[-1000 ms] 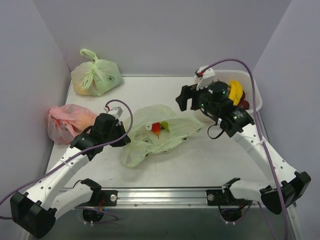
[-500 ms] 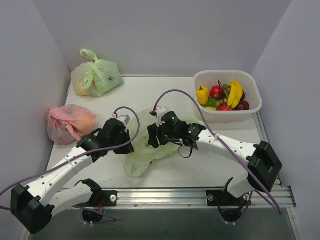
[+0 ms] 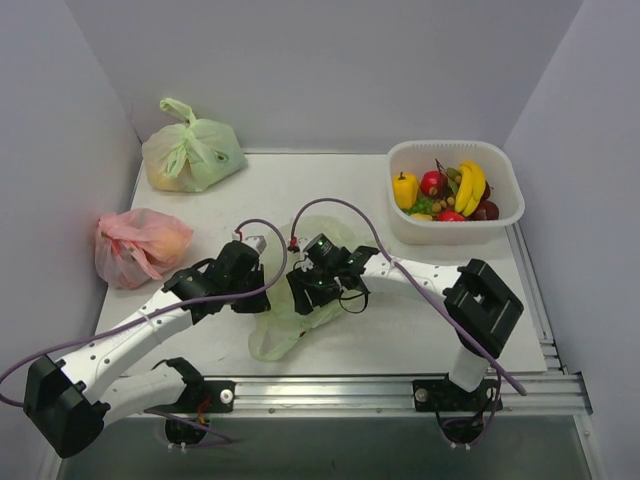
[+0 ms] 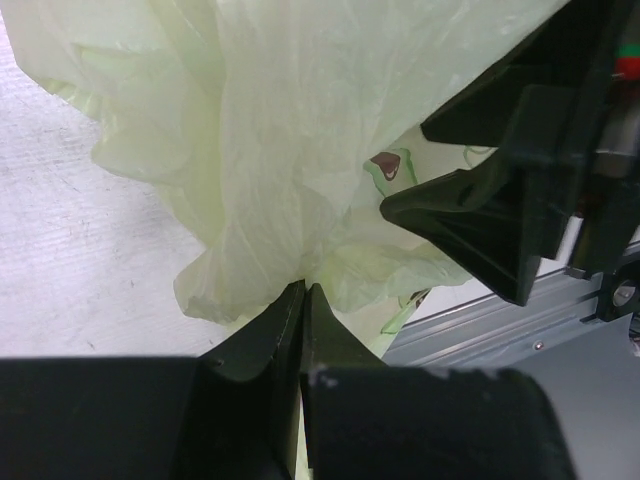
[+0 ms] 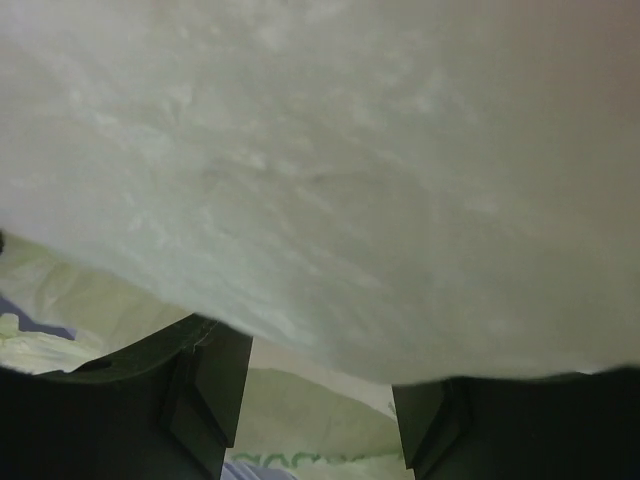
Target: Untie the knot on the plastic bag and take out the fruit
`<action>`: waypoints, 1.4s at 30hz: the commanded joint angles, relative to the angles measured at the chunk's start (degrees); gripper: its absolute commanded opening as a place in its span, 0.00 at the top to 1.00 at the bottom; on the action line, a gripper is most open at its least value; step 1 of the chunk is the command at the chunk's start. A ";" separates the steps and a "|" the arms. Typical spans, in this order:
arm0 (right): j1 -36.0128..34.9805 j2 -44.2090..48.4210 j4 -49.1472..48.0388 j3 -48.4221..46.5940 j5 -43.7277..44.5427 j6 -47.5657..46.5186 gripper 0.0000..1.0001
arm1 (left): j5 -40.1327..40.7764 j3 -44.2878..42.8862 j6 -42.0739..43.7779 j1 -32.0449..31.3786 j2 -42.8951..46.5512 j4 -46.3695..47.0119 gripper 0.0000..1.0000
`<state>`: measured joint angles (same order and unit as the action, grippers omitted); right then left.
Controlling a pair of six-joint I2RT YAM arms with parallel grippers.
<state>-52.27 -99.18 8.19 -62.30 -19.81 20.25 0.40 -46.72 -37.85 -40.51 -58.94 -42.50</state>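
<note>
The pale-green plastic bag (image 3: pixel 281 335) lies crumpled at the table's middle. My left gripper (image 3: pixel 264 287) is shut on a bunched fold of its film (image 4: pixel 280 150), jaws pressed together (image 4: pixel 303 292). My right gripper (image 3: pixel 305 296) is pushed into the bag from the right. Its jaws stand apart (image 5: pixel 320 375), with the tips hidden under the bag film (image 5: pixel 350 180), and what lies between them is hidden. Both black fingers (image 4: pixel 480 215) of the right gripper show in the left wrist view. The knot is out of view. Fruit lies in the white bin (image 3: pixel 455 234): bananas (image 3: pixel 470 185), a yellow bell-like fruit (image 3: pixel 404 188) and a red fruit (image 3: pixel 432 182).
A second plump green bag (image 3: pixel 192 152) sits at the back left. A pink-red bag (image 3: pixel 140 245) lies by the left wall. An aluminium rail (image 3: pixel 330 390) runs along the near edge. Walls close in on three sides.
My right arm has swung from over the white bin down into the pale-green bag, its jaws narrowing. My left gripper has shifted a little toward the near edge, still pinching the bag.
</note>
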 commanded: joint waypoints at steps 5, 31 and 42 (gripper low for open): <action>2.34 9.79 -7.03 2.62 15.13 -1.09 0.41 | 0.39 -1.97 -0.12 -0.53 -0.56 -0.48 1.00; 5.60 -3.23 -31.04 4.11 17.17 -5.84 0.21 | 1.69 -10.12 3.83 -0.97 -1.35 -3.29 1.00; 9.03 16.64 -26.38 15.71 24.91 -3.37 0.21 | 6.63 -35.80 12.89 -10.36 -12.68 -4.17 1.00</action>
<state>-43.83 -86.41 -19.18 -49.32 1.45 15.81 6.44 -77.03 -28.18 -46.15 -69.30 -47.20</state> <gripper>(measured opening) 0.791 0.096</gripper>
